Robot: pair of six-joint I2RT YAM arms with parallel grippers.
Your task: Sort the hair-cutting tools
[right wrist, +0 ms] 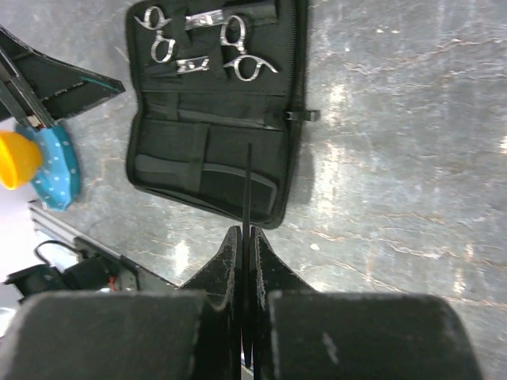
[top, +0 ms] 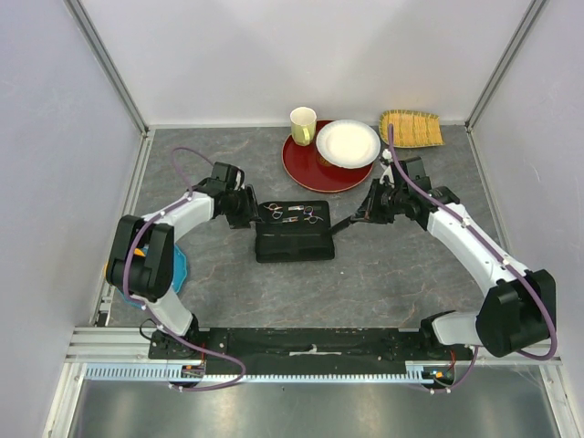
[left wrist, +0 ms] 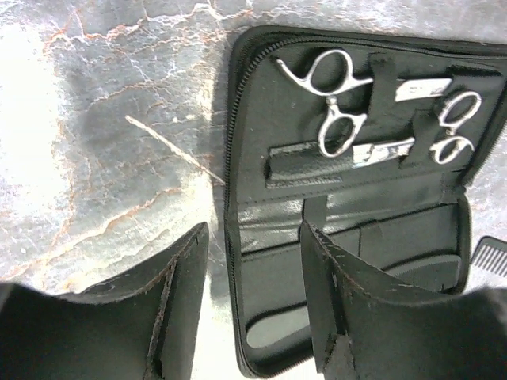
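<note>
Clenching the long black comb (right wrist: 248, 182) edge-on, right end effector (right wrist: 244, 237) points it at the open case (right wrist: 293, 95) just ahead; left end effector (left wrist: 253, 245) released, empty, at the case's side; two scissors (left wrist: 384, 150) strapped inside, just beyond it.

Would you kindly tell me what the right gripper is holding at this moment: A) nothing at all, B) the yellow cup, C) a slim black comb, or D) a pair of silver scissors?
C: the right gripper is shut on the slim black comb, which shows edge-on between its fingers and points toward the open black case.
</note>
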